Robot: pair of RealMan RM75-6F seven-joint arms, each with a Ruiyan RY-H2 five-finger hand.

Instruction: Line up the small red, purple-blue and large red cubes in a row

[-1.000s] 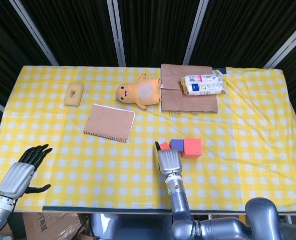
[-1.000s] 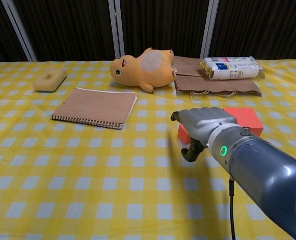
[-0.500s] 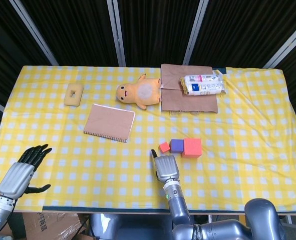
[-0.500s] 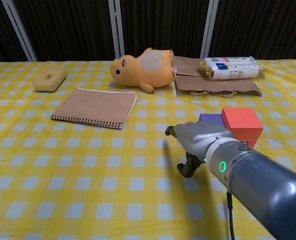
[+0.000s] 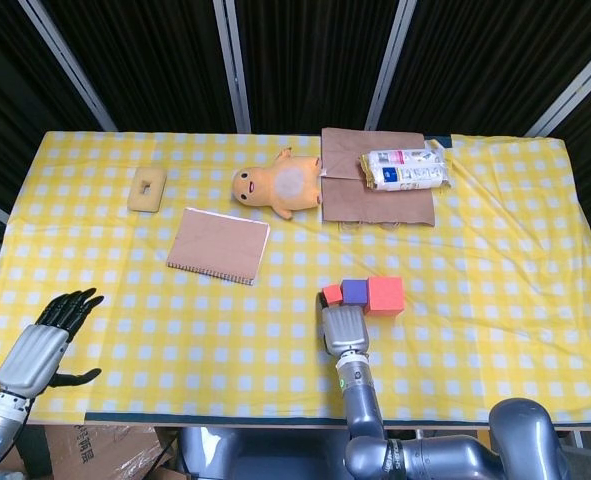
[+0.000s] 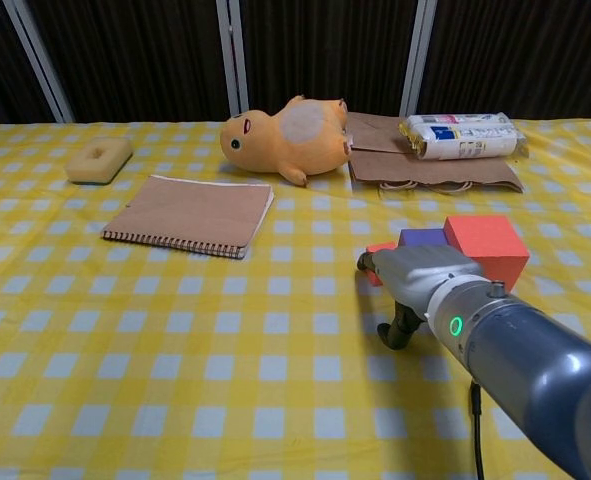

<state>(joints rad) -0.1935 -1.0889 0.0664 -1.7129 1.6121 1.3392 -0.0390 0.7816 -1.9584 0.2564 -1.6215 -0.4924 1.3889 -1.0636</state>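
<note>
We look down on a yellow checked tablecloth (image 5: 495,250) where the three task cubes sit near the front centre: the small red cube (image 5: 332,295) on the left, the purple-blue cube (image 5: 353,291) in the middle touching it, and the large red cube (image 5: 384,295) on the right, touching the purple-blue one. They read as a row already, so we judge the task to be at its final check or tidy-up step. Our right hand (image 5: 343,328) is down at table height just in front of the cubes, near the small red one, holding nothing; from the chest camera its fingers look curled in with the thumb hanging down, though we cannot tell exactly how tightly. Our left hand (image 5: 47,343) is held up in the air far off at the left front edge, empty with fingers spread. Next, we think the right hand should either nudge the small red cube so its front face lines up with its neighbours, or simply draw back without knocking the row.
</note>
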